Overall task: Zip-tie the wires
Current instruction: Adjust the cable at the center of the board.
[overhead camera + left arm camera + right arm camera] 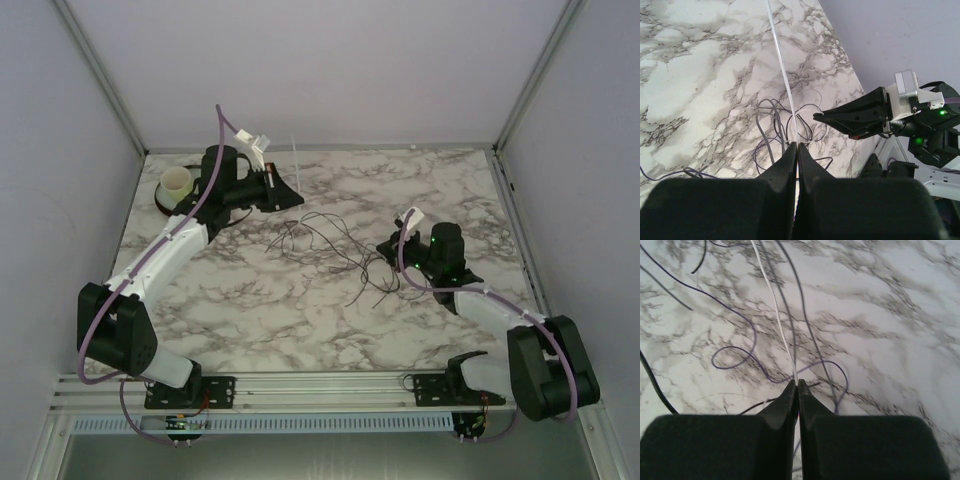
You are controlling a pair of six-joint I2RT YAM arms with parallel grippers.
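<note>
Nearest to the top camera is the metal rail (320,385) at 6 o'clock, where both arm bases are bolted, and behind it the marble counter (300,320) begins. At the middle of the counter the wires (325,240) lie in loose dark loops and curls. From the wires, the left fingers (288,197) are at about 11 o'clock and hold a thin white zip tie (296,160), which stands nearly upright. The right fingers (392,245) are at 3 o'clock, at the edge of the bundle. A pale cup (178,181) stands on a dark round base at 10 o'clock, well apart from the wires. In the left wrist view, the left fingers (797,150) are pressed together on the zip tie (782,70), which runs from the tips toward 12 o'clock. The wires (772,117) curl on the counter (700,65) just beyond the tips, and the right fingers (822,115) come in from 3 o'clock with no gap visible between them. In the right wrist view, the right fingers (796,387) are pinched together on the wires (747,335): a pale strand and a grey one leave the tips toward 12 o'clock. A purple strand loops on the counter (880,315) at 10 o'clock.
</note>
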